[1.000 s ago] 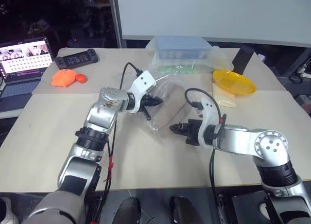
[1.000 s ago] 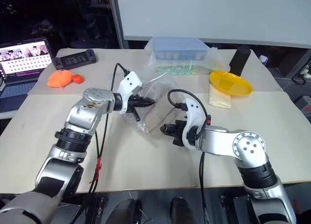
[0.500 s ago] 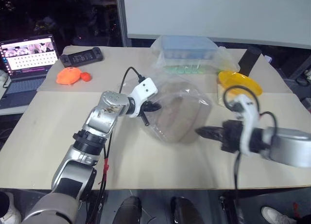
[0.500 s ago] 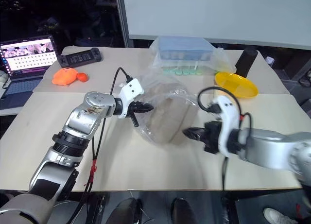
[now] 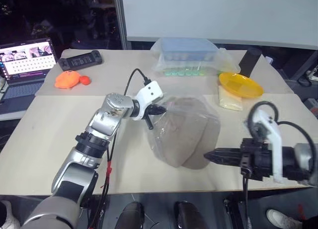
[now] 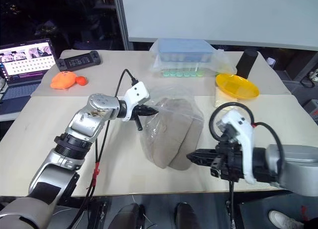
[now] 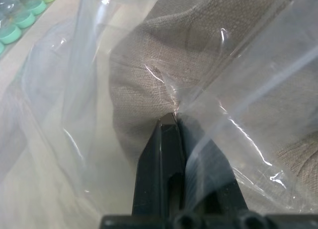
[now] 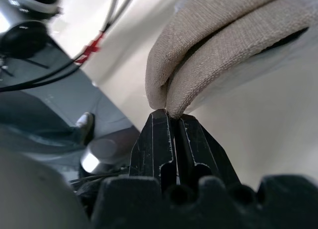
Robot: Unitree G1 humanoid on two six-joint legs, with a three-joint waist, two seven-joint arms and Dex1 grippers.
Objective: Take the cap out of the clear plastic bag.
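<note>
Clear bag (image 5: 171, 107) held above table at centre, cap (image 5: 186, 134) half out of its near end, folded. Left gripper (image 5: 158, 109) pinched shut on bag film at the far-left edge of cap; right gripper (image 5: 211, 155) clamped on cap's near edge, just off bag.

laptop (image 5: 25, 60) cut off at edge

The cap (image 5: 186, 134) was held above the table (image 5: 49, 129), partly in the clear plastic bag (image 5: 171, 110). Behind it sat a box (image 5: 191, 49). A laptop (image 5: 25, 60) stood far left.
</note>
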